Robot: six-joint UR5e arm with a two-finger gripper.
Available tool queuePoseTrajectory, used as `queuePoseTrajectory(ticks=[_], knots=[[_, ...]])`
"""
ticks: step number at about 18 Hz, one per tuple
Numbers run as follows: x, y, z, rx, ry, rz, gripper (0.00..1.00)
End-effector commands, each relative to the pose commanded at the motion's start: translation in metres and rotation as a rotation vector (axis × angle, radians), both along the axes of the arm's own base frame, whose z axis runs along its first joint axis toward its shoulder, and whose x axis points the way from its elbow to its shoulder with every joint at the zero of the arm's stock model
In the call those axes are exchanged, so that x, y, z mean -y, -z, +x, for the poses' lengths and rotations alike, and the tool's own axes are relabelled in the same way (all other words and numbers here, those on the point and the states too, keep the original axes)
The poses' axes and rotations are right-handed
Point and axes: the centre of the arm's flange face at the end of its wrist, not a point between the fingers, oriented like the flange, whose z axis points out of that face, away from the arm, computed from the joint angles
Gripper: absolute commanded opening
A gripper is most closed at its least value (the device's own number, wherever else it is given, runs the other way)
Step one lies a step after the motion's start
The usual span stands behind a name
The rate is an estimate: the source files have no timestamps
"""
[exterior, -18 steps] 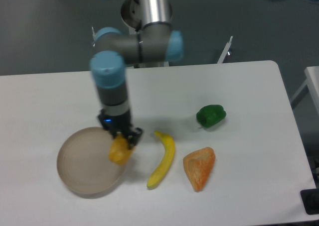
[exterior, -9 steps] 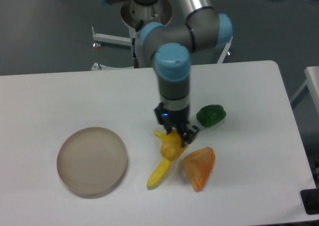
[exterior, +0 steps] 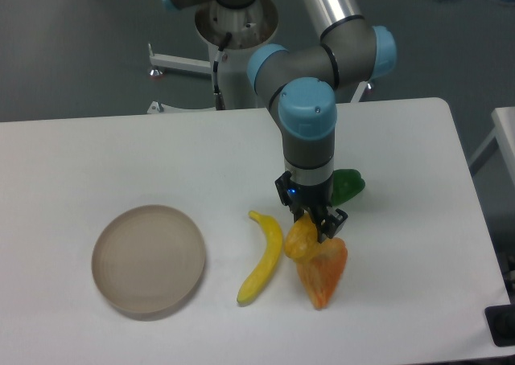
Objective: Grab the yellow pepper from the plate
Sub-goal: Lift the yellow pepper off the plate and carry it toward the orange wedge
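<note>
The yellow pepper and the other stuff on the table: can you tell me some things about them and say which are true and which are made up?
1. The gripper holds the yellow pepper. True.
2. The yellow pepper sits on the plate. False: it is off the plate, between the banana and the orange wedge.
3. The plate has nothing on it. True.
4. The green pepper is left of the plate. False: it is far to its right, behind the arm.

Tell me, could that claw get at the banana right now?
Probably not as it stands: the claw is shut on the yellow pepper, so it is occupied. The banana itself lies uncovered on the table just beside it, with nothing on top.
</note>
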Motion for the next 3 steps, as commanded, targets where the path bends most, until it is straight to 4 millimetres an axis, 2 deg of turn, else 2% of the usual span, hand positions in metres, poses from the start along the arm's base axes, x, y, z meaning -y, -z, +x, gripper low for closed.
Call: queuePoseTrajectory(ticks=[3], knots=[[-0.0007, 0.0007, 0.0021, 0.001, 0.002, -0.001, 0.48]])
